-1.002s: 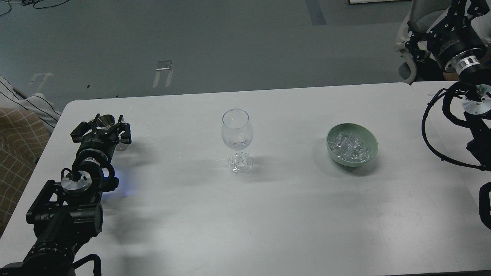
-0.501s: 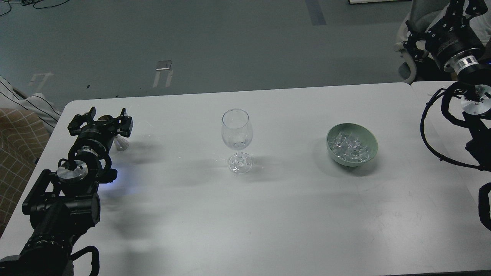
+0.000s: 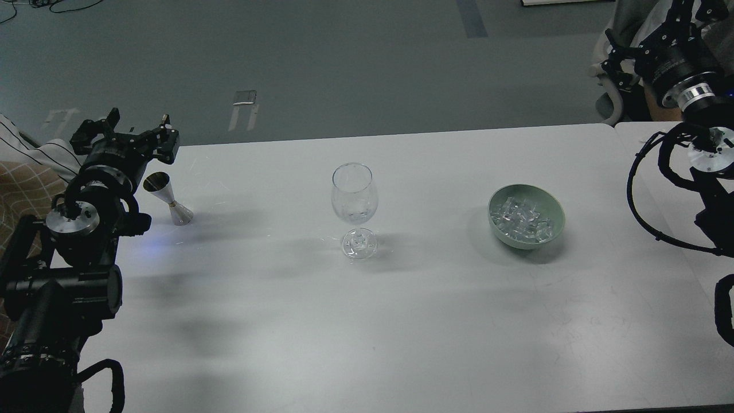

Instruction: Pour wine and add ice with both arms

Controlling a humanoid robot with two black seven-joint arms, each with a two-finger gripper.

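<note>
I have one view only, from the head, set high and looking forward and down. The white surface (image 3: 401, 298) fills the near and middle of the frame, with grey floor at the far edge. My left arm (image 3: 69, 258) enters at the near left, my right arm (image 3: 699, 143) along the right edge.

The white table (image 3: 367, 321) carries a metal jigger (image 3: 168, 198), a wine glass (image 3: 355, 209) (upright) and a green bowl (image 3: 526, 216).
</note>
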